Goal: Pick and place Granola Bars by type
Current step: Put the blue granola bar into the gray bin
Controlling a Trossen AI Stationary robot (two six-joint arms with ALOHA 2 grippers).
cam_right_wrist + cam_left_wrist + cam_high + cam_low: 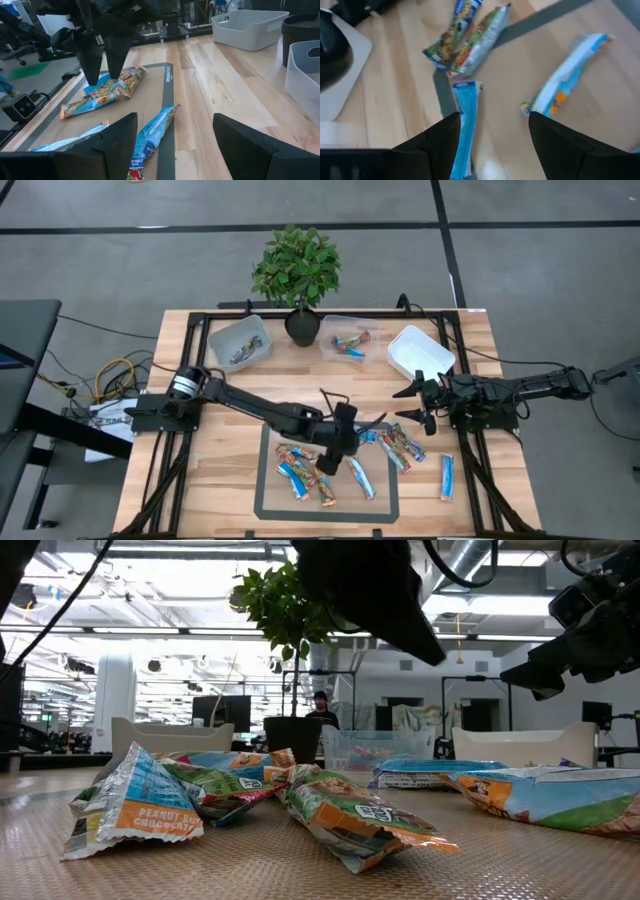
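Observation:
Several granola bars lie flat on the dark-edged mat: multicoloured ones and blue-and-white ones, with one blue-and-white bar on the wood to its right. My left gripper hangs open over the middle of the mat, pointing down. In the left wrist view it has a blue bar beside one finger and a blue-and-white bar beyond the other. My right gripper waits open above the wood right of the mat, a blue bar ahead of its fingers.
Three tubs stand along the far side: a grey one and a clear one, each with bars inside, and a white one. A potted plant stands between the first two. Bare wood lies between the mat and the tubs.

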